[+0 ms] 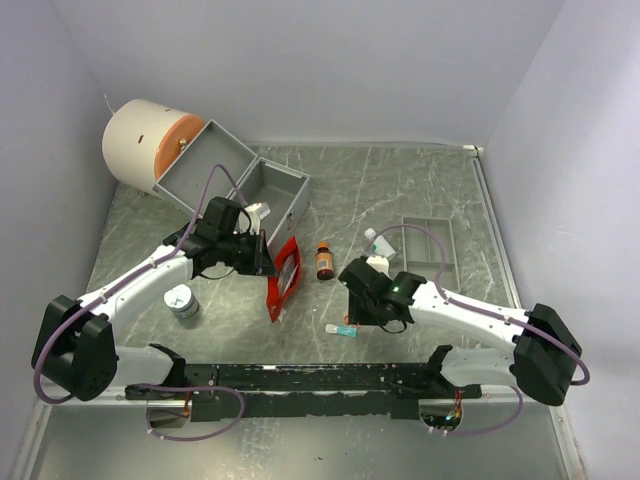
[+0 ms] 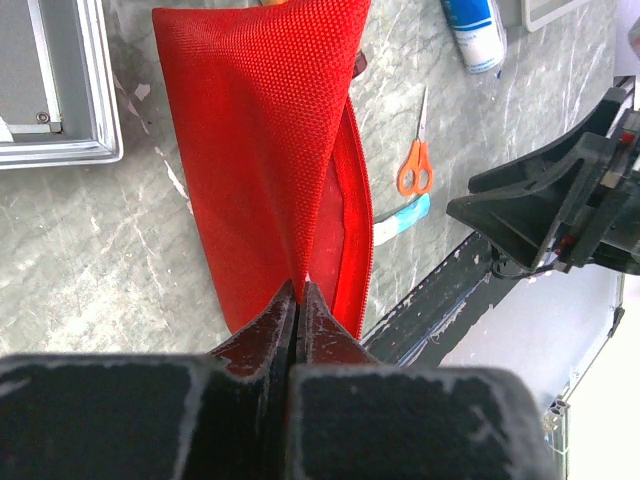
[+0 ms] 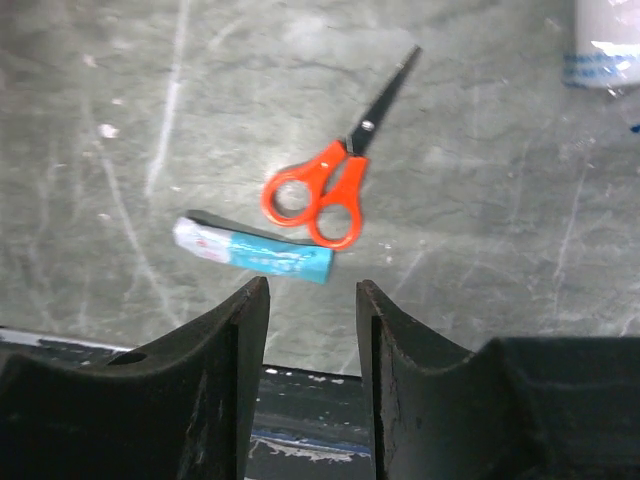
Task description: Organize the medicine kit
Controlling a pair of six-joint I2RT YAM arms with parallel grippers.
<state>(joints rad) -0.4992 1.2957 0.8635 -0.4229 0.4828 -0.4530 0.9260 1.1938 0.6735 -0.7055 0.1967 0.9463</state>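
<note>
My left gripper (image 1: 264,258) is shut on the top edge of a red fabric zip pouch (image 1: 285,276) and holds it up on edge off the table. In the left wrist view the fingertips (image 2: 290,300) pinch the pouch (image 2: 270,140), whose zipper side gapes open. My right gripper (image 1: 356,308) is open and empty. In the right wrist view it (image 3: 312,285) hovers just short of a teal and white tube (image 3: 255,252) and orange-handled scissors (image 3: 325,190) lying flat. The tube (image 1: 342,329) also shows in the top view.
A brown bottle (image 1: 324,262) lies right of the pouch. A white bottle with a blue label (image 1: 378,243) lies near a grey tray (image 1: 430,245). A round tin (image 1: 181,301) sits left. An open grey box (image 1: 262,190) and a white-orange cylinder (image 1: 145,143) are at the back left.
</note>
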